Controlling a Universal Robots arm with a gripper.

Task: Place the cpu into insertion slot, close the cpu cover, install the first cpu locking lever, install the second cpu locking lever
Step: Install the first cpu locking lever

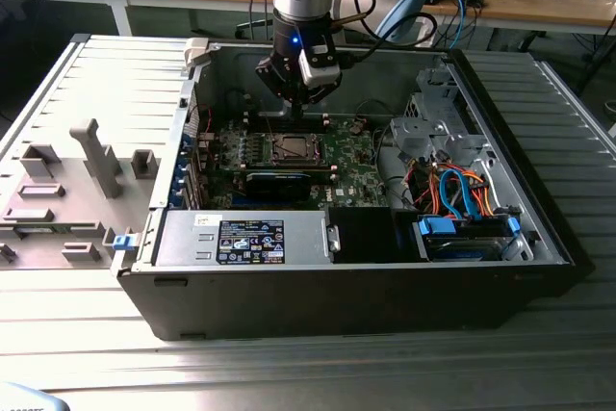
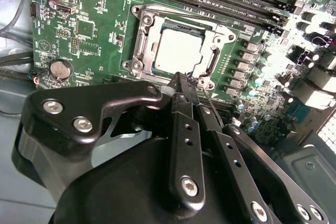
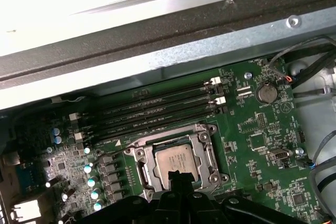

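Note:
The cpu (image 2: 176, 51) (image 3: 170, 161) lies flat in the motherboard's socket (image 1: 289, 148), its silver-grey top showing. The cpu cover (image 2: 144, 38) (image 3: 203, 156), a silvery frame, lies down flat around it. My gripper (image 1: 300, 101) hangs inside the open computer case, just behind the socket in the exterior view. In both wrist views its black fingers are pressed together, and the tips (image 2: 182, 80) (image 3: 178, 174) sit at the socket's edge, close above the frame. A thin wire runs by the fingertips; I cannot tell whether it is a locking lever.
Black memory slots (image 3: 157, 108) run along one side of the socket. A coin battery (image 2: 59, 68) sits nearby. A long black card (image 1: 279, 183), the power supply (image 1: 241, 238) and a drive cage with blue and orange cables (image 1: 462, 199) crowd the case. A grey fixture tray (image 1: 67, 180) lies at the exterior view's left.

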